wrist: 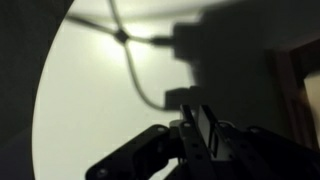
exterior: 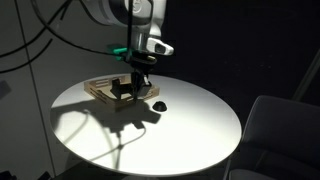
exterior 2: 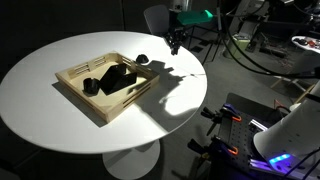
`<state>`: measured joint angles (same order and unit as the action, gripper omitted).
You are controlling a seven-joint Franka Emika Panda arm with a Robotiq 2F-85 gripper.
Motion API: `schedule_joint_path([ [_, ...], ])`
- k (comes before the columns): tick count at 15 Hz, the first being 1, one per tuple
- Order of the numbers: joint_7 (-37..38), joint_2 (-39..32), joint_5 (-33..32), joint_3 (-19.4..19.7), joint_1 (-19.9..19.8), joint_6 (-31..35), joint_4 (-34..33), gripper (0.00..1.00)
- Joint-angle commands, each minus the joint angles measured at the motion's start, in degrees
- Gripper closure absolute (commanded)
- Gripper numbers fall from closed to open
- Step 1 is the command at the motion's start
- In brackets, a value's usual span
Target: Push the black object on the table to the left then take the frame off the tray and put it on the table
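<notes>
The small black dome-shaped object (exterior: 160, 104) (exterior 2: 142, 58) rests on the white round table (exterior: 200, 125) (exterior 2: 45, 110), just off a corner of the wooden tray (exterior: 98, 92) (exterior 2: 75, 100). The flat black frame (exterior 2: 118, 78) (exterior: 124, 92) lies inside the tray. My gripper (exterior 2: 175, 47) (exterior: 140, 87) hangs a little above the table beside the black object, apart from it, alongside the tray. In the wrist view the gripper (wrist: 198, 108) has its fingers almost together with only a narrow slit and nothing between them. That view shows neither the black object nor the frame.
A small black block (exterior 2: 90, 86) also sits in the tray next to the frame. A grey chair (exterior: 285, 130) stands by the table edge. Lab gear and cables (exterior 2: 270, 50) crowd the space beyond the table. The arm casts dark shadows (wrist: 140, 70) on the tabletop.
</notes>
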<state>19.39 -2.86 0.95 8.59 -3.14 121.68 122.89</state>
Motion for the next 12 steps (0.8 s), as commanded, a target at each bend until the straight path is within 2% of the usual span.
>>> schedule_joint_path([
  [1,3.44,11.49,-2.86,-1.97,-0.16,-1.96,8.61,0.53],
  [7,3.86,21.24,-1.41,-6.82,-0.11,-5.14,13.97,0.05],
  [8,3.43,21.93,-1.02,-7.47,0.04,-5.21,14.14,0.01],
  [12,1.56,22.5,1.28,-9.08,0.78,-5.07,13.42,0.0],
])
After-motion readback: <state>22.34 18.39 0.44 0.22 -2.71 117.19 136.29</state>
